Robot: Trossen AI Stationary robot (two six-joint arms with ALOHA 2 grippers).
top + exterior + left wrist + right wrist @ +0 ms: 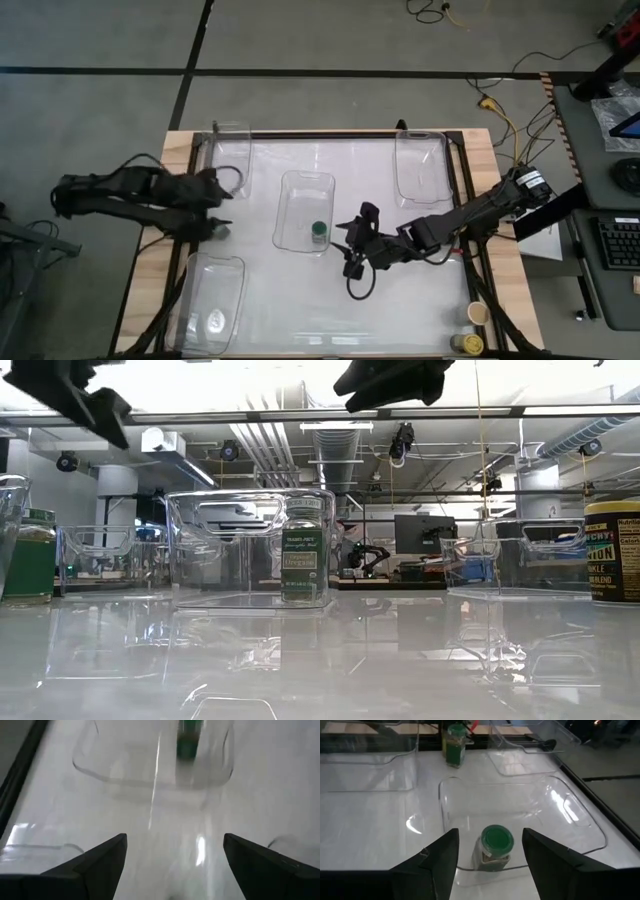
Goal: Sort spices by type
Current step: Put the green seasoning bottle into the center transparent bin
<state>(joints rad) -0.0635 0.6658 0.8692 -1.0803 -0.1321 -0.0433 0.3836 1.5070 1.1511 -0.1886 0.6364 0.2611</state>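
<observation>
A: While the sort stands part done, list item one.

B: Green-lidded spice jar [495, 846], upright, long axis vertical, standing inside the middle clear bin [305, 186] near that bin's front wall. Right pincer [352, 245] hangs just outside the bin, beside that wall, fingers part open, holding nothing. In its wrist view the jar sits straight ahead between the two fingers, with the bin wall between them.

A: Item two?

B: Second green-lidded jar [454, 745], upright on the table [420, 300], by its left edge. Left pincer [213, 222] hovers close over that spot; in the overhead view the jar itself is hidden under the arm, though the low view shows it at the far left. Fingers of that pincer are wide apart and empty.

A: Which arm is nearer to it?

B: Left, clearly. Right arm is well apart from it, across the middle bin. I judge the next move turns on this: the loose jar lies below and just beside the left pincer, and its matching jar lies toward the table's centre from there.

A: Other stock?

B: Yellow-lidded jar [468, 344] and tan-lidded jar [479, 314] at the table's front right corner, unsorted. Three more clear bins toward the table's edges; their contents I cannot make out.
</observation>
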